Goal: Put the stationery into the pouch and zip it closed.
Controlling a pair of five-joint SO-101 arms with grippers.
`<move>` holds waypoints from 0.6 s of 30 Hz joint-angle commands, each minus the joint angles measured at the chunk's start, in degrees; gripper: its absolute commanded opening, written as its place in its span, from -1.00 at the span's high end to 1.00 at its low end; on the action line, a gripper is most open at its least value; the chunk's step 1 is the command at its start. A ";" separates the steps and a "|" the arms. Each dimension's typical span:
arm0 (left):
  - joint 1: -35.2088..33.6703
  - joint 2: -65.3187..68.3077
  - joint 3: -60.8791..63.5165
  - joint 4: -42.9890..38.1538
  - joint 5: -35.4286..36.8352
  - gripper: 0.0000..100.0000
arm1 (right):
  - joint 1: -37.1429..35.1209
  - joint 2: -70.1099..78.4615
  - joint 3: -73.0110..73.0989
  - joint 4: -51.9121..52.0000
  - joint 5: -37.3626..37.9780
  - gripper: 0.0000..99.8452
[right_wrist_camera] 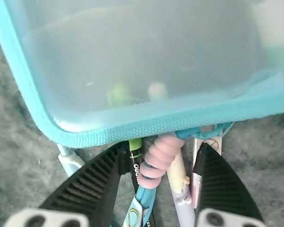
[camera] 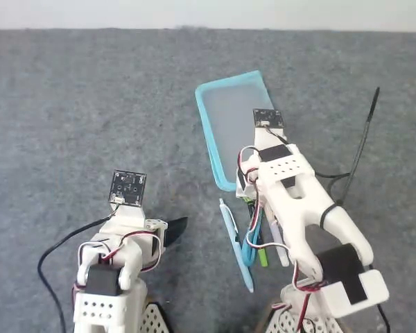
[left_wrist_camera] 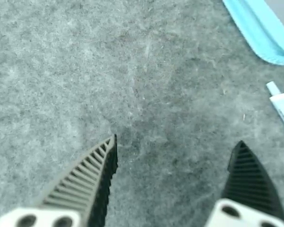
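Observation:
A translucent pouch (camera: pixel 230 121) with a turquoise rim lies flat on the grey carpet, its near end (right_wrist_camera: pixel 132 130) right in front of my right gripper (right_wrist_camera: pixel 162 147). That gripper (camera: pixel 253 189) is part open around a bundle: a green-and-black pen, the pouch's turquoise strap with a pink coil and a cream pen. The pens' tips show blurred through the pouch wall. The pens' tails (camera: pixel 262 250) fan out under the arm. A light-blue pen (camera: pixel 236 243) lies just outside the jaws. My left gripper (left_wrist_camera: pixel 176 142) is open above bare carpet, left of the pens (camera: pixel 168 230).
A black cable (camera: pixel 364 142) runs across the carpet to the right of the right arm. The pouch corner (left_wrist_camera: pixel 260 33) and the light-blue pen's tip (left_wrist_camera: pixel 281 104) show in the left wrist view. Open carpet stretches to the left and behind the pouch.

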 commanded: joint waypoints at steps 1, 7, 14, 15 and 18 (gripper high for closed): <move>0.18 -1.32 -0.40 0.35 0.26 0.29 | 0.04 0.48 -2.20 -1.80 -0.79 0.74; 0.18 -1.32 -0.40 0.35 0.26 0.29 | -0.22 0.66 -2.02 -2.42 -0.70 0.73; 0.18 -1.32 -0.40 0.35 0.26 0.29 | -0.31 0.66 -1.85 -1.36 -0.62 0.56; 0.18 -1.32 -0.40 0.35 0.26 0.29 | -0.40 0.66 -1.85 -1.36 -0.70 0.54; 0.18 -1.32 -0.40 0.35 0.26 0.29 | -1.63 0.75 -1.76 -1.36 -0.70 0.58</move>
